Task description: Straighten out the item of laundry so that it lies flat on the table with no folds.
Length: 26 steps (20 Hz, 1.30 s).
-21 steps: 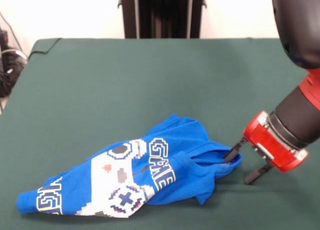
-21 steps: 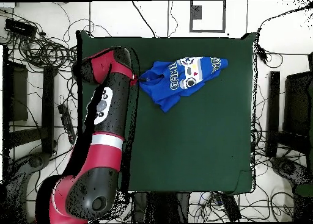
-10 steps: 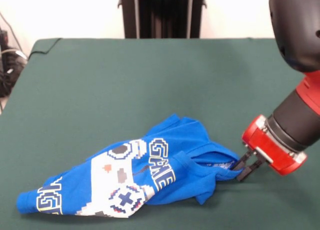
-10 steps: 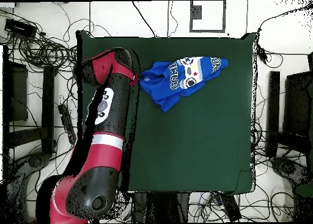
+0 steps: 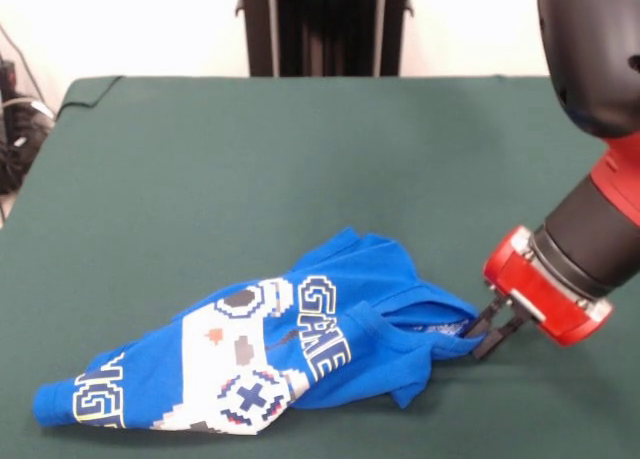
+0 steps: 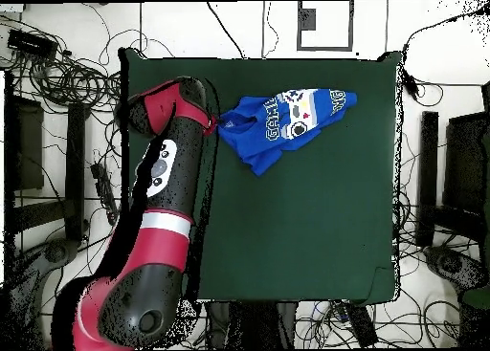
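The item of laundry (image 5: 300,349) is a bright blue T-shirt with a white game-controller print, lying crumpled and folded near the front of the green table (image 5: 250,159). My gripper (image 5: 484,337) is at the shirt's right end, low over the cloth, shut on a corner of the blue fabric by the collar. In the overhead view the shirt (image 6: 282,122) lies near the table's far edge, and the gripper (image 6: 219,124) meets its left tip.
The red and black arm (image 6: 167,194) runs along the table's left side in the overhead view. Cables and stands surround the table (image 6: 306,232) on the floor.
One second ago the gripper stood open around the shirt's corner; it then shut on the fabric. Over the last half second nothing moves visibly.
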{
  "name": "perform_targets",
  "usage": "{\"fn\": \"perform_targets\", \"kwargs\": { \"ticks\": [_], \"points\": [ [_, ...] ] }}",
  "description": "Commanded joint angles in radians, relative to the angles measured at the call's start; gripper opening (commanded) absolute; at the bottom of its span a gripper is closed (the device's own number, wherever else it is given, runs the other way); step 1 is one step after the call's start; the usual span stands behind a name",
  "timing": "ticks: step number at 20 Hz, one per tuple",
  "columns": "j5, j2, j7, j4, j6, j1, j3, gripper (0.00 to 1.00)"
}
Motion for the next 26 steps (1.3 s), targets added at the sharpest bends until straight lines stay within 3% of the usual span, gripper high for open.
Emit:
{"fn": "perform_targets", "kwargs": {
  "ticks": [1, 7, 11, 14, 19, 26],
  "points": [
    [0.035, -0.095, 0.231, 0.322, -0.139, 0.077, 0.174, 0.00],
    [0.149, -0.292, 0.055, 0.667, -0.337, 0.014, 0.475, 0.00],
    [0.246, -0.415, -0.091, 0.909, -0.416, -0.117, 0.730, 0.00],
    [0.302, -0.477, -0.194, 1.089, -0.464, -0.266, 0.940, 0.00],
    [0.304, -0.449, -0.300, 1.252, -0.468, -0.524, 1.240, 0.00],
    [0.231, -0.379, -0.216, 1.333, -0.381, -0.701, 1.433, 0.00]
  ]
}}
